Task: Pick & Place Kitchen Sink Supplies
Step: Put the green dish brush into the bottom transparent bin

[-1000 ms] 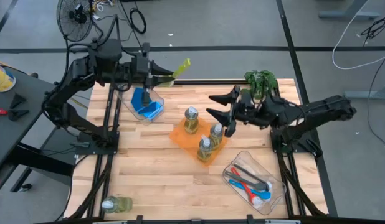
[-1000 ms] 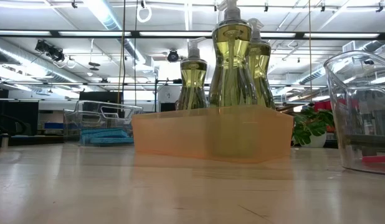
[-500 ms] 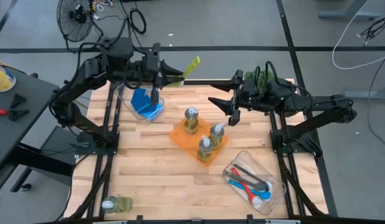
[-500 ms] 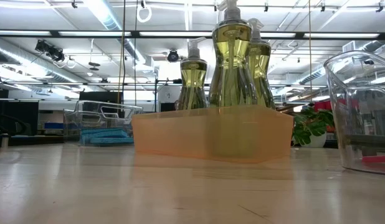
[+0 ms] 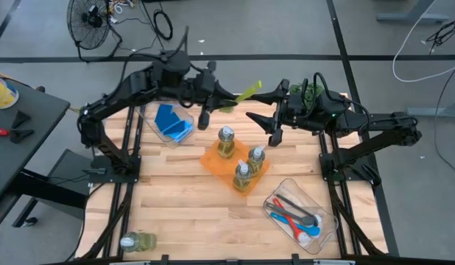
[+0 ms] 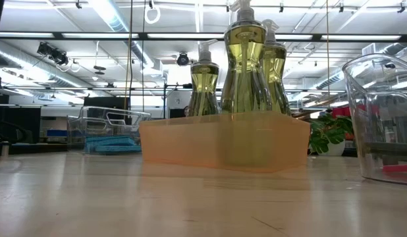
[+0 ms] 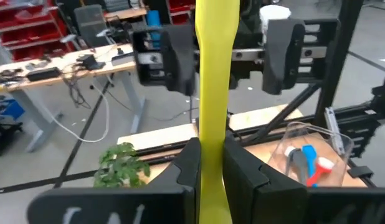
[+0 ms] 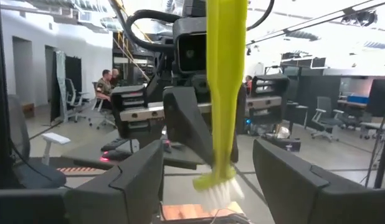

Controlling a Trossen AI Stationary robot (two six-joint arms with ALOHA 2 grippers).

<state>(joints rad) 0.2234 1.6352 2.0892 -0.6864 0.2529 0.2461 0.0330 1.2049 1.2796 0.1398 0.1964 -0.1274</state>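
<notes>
My left gripper (image 5: 229, 97) is over the table's far edge, shut on a yellow-green brush (image 5: 248, 91) whose white bristle head (image 8: 220, 193) hangs below its fingers. My right gripper (image 5: 266, 126) is open and faces it from the right, a short way off; its fingers (image 8: 139, 177) stand apart, touching nothing. Three soap bottles (image 5: 242, 158) stand in an orange tray (image 5: 213, 158). A fourth bottle (image 5: 137, 241) lies on its side at the near left corner. Blue sponges (image 5: 171, 121) lie in a clear bin. My left gripper pinches the yellow-green brush's handle (image 7: 211, 158) between its two fingers (image 7: 183, 168), coming level from the table's left. The handle runs on past the fingertips toward the right, bristle head at its other end. The brush is lifted clear of the table.
A clear bin (image 5: 325, 221) at the near right holds red, blue and grey brushes (image 5: 295, 215). A green plant (image 5: 307, 93) sits at the far right corner behind my right arm. Bare wood lies near the table's front (image 5: 191, 213).
My left gripper has carried the brush to the right along the far edge, from above the sponge bin to near my right gripper. My right gripper drew a little toward the far edge, then stayed still, open.
</notes>
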